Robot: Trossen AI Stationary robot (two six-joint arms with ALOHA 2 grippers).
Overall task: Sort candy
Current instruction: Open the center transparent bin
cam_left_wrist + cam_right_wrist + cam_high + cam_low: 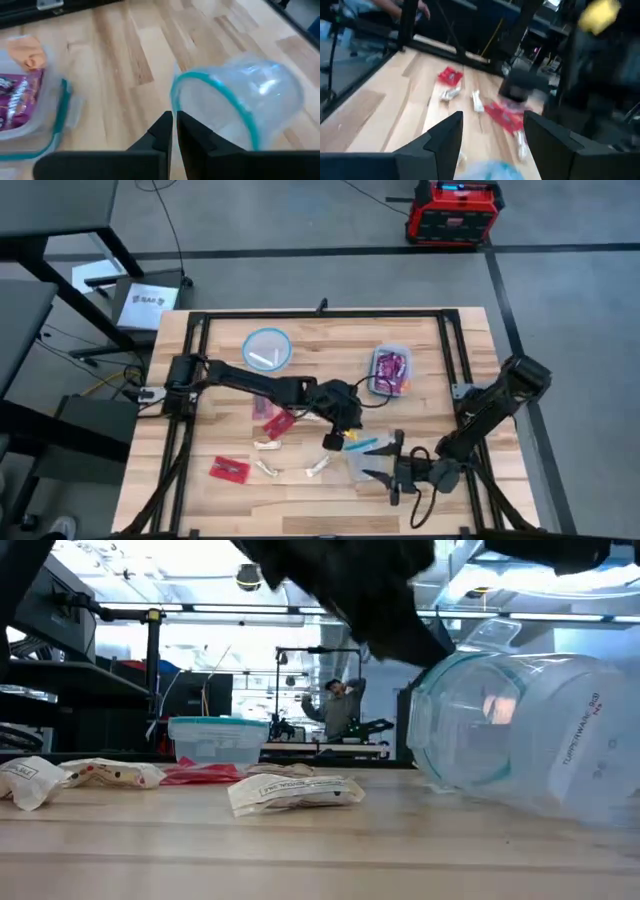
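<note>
- Left gripper [335,438] sits mid-frame in the high view, just lower right of table centre; in the left wrist view its fingers [162,135] are closed on the rim of the tipped clear container.
- Right gripper [385,461] at lower right of the high view, pointing left; jaws spread wide apart, holding nothing — a tipped clear container [365,460] lies between its tips, contact unclear.
- That container is on its side, teal rim showing [215,107], held in the left gripper's tips.
- Loose candy on the table's lower left part: red packet [229,469] at lower left, another red packet [277,424] nearer centre, cream sticks [266,445] [316,470] between and below them.
- Rectangular container [390,371] at upper right of centre holds purple candy [390,366], plus an orange piece.
- Round blue-rimmed container [266,348] at upper centre-left — a white stick [262,359] inside, probably candy, too small to be sure.
- Low view: cream wrapped sticks [295,792] lie flat in the foreground; person [343,705] in the far background.
</note>
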